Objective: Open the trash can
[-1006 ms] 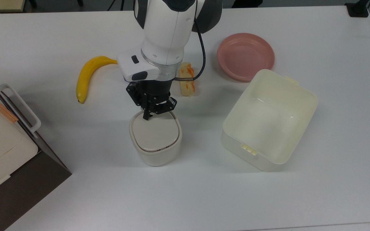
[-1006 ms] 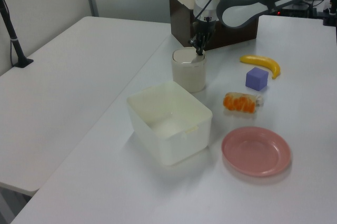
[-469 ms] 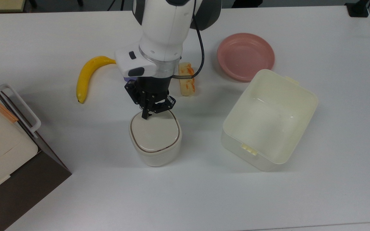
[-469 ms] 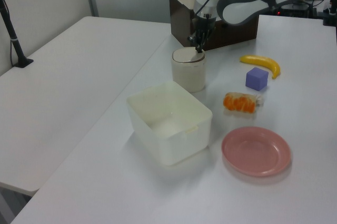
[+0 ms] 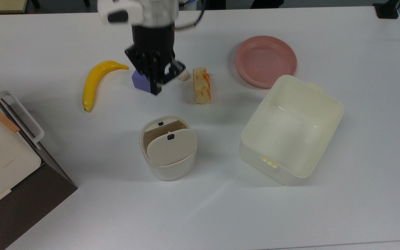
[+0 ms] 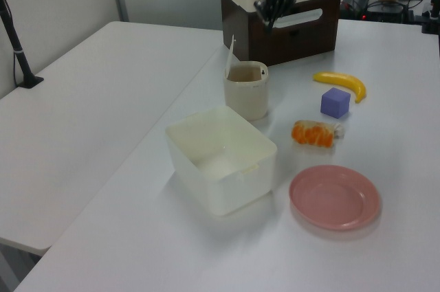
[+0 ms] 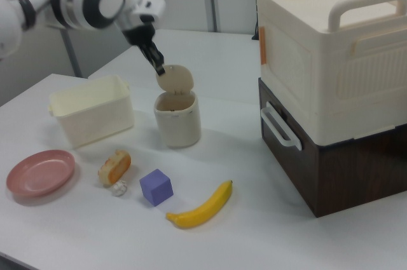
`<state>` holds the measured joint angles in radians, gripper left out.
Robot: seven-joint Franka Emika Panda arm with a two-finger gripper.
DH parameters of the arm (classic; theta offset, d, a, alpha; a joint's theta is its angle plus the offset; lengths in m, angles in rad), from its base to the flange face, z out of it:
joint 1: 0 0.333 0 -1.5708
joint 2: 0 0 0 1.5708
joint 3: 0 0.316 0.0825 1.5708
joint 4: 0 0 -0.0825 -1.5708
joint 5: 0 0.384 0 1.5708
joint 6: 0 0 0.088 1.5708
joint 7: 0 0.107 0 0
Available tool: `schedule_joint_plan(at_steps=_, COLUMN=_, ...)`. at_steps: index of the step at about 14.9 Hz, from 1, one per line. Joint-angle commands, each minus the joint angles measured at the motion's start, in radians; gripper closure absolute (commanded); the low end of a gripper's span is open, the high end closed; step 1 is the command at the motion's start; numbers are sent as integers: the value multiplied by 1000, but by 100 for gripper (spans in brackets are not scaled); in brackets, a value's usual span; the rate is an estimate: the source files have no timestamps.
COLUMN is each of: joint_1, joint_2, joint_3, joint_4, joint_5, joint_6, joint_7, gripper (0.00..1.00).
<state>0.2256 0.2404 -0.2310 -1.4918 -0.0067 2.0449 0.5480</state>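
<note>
The trash can (image 5: 168, 166) stands near the table's middle in the top view, cream-white and rounded. Its beige lid (image 5: 171, 146) stands tilted up, hinged on the near side, and the inside shows. A small black button (image 5: 170, 137) sits on the lid. In the left view the lid (image 6: 230, 57) stands upright on the trash can (image 6: 246, 94). My gripper (image 5: 155, 90) is shut with nothing in it, raised above the table and apart from the can. In the right view the gripper (image 7: 159, 70) hangs just above the lid (image 7: 175, 79).
A banana (image 5: 96, 81), a purple cube (image 5: 138, 82) and an orange-streaked bread piece (image 5: 201, 85) lie beyond the can in the top view. A pink plate (image 5: 265, 60) and a lidless cream tub (image 5: 290, 128) sit on the top view's right. A large brown-and-cream box (image 5: 2, 152) stands at the top view's left.
The lid has sprung up from flat to standing open. My gripper has lifted off the can's lid and risen, moving toward the top view's upper edge.
</note>
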Motion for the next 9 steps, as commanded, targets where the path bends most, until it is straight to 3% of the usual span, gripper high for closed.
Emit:
schedule_joint_plan(at_steps=1, joint_1=-17, joint_2=-133, joint_3=4, joint_4=-11, joint_5=25, joint_6=-133, joint_7=7, gripper=100)
schedule_joint_plan(at_steps=5, joint_1=-98, joint_2=-291, joint_3=-5, joint_4=-84, joint_5=30, joint_6=-247, joint_7=-184, gripper=100)
schedule_joint_plan(at_steps=9, joint_1=-109, joint_2=-378, joint_3=-66, joint_4=-102, joint_5=33, joint_6=-377, joint_7=-330, gripper=100)
